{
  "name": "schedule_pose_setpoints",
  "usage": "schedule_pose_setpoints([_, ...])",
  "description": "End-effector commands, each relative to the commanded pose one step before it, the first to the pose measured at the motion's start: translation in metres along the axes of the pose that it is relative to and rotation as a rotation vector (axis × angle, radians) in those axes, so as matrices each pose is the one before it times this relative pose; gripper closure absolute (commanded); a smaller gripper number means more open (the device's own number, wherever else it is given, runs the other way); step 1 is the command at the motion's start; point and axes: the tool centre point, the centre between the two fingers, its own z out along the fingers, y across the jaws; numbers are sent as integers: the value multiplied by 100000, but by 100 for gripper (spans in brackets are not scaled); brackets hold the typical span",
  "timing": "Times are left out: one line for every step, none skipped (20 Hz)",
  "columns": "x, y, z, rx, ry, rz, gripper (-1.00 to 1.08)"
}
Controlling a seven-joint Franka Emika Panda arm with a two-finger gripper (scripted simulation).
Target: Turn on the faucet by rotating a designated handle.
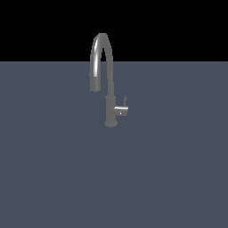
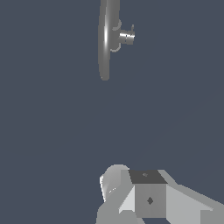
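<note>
The faucet stands upright on the flat grey-blue floor, its arched spout curving down toward the exterior view's left. The handle is a short grey stub on the body's right side in that view, with a thin lever rising from its end. In the wrist view the faucet appears from above, far off, with the handle sticking out sideways. No gripper fingers show in the exterior view. The arm is absent from the exterior view.
A light-grey rounded and blocky piece of robot hardware fills part of the wrist view's edge, well apart from the faucet. The plain floor stretches around the faucet, with black background beyond its far edge.
</note>
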Motion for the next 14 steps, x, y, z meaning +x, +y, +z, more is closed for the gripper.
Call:
schedule_pose_setpoints([0, 1, 0, 0, 0, 0, 108])
schedule_pose_setpoints([0, -28, -6, 0, 0, 0, 108])
schedule_pose_setpoints([56, 18, 11, 131, -113, 133, 108])
schedule_pose_setpoints([70, -11, 6, 167, -143, 168, 108])
schedule_pose_setpoints([99, -14, 9, 236, -202, 237, 108])
schedule_pose_setpoints([127, -18, 12, 303, -260, 305, 108])
schedule_pose_setpoints([155, -22, 15, 371, -317, 373, 108])
schedule_pose_setpoints([184, -26, 17, 439, -376, 442, 108])
schedule_pose_setpoints([213, -31, 20, 507, -434, 510, 108])
schedule_pose_setpoints([242, -35, 23, 576, -493, 579, 108])
schedule_pose_setpoints([272, -38, 26, 649, -555, 652, 108])
schedule_pose_setpoints([301, -44, 28, 717, -614, 721, 108])
schedule_pose_setpoints([332, -47, 31, 791, -677, 795, 108])
schedule_pose_setpoints([362, -52, 34, 863, -738, 867, 108])
